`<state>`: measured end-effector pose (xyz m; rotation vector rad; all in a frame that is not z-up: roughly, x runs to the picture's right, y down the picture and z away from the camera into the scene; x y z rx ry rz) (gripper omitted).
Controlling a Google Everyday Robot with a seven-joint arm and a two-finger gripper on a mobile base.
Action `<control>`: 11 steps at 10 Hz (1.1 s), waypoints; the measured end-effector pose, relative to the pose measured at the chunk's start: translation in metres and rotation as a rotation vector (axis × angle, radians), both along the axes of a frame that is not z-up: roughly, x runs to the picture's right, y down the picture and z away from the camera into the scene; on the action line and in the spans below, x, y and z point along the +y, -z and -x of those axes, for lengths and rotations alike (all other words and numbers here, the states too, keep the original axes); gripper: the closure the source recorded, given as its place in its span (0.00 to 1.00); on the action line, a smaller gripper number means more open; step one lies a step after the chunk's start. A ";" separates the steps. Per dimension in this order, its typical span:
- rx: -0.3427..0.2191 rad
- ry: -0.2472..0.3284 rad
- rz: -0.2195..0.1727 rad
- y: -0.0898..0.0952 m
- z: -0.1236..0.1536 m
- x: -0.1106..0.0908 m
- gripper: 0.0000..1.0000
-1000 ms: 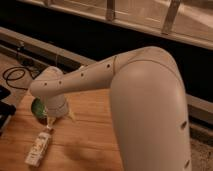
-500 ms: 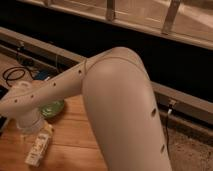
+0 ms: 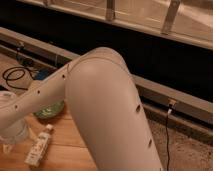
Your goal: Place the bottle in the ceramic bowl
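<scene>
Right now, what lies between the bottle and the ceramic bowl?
In the camera view, only bare wooden table separates the bottle from the ceramic bowl; the end effector sits left of the bottle.

— Where is the tool (image 3: 8, 144)?

— Low down by the left edge of the table (image 3: 59, 150), well above the wood and partly cut off from view.

— And the arm (image 3: 107, 107)?

— Big, white, sharply bent. Its thick upper link climbs from the near right to a rounded elbow (image 3: 100, 60). From there the forearm (image 3: 42, 97) slopes down towards the table's left edge, ending in a pale round wrist (image 3: 12, 127) just above the tool.
</scene>
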<state>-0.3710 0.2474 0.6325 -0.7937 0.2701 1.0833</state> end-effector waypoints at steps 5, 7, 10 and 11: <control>0.028 0.056 0.011 -0.023 0.009 0.014 0.35; 0.042 0.057 0.028 -0.041 0.007 0.015 0.35; 0.090 0.039 0.031 -0.060 -0.010 0.006 0.35; 0.112 0.028 0.027 -0.064 -0.015 0.002 0.35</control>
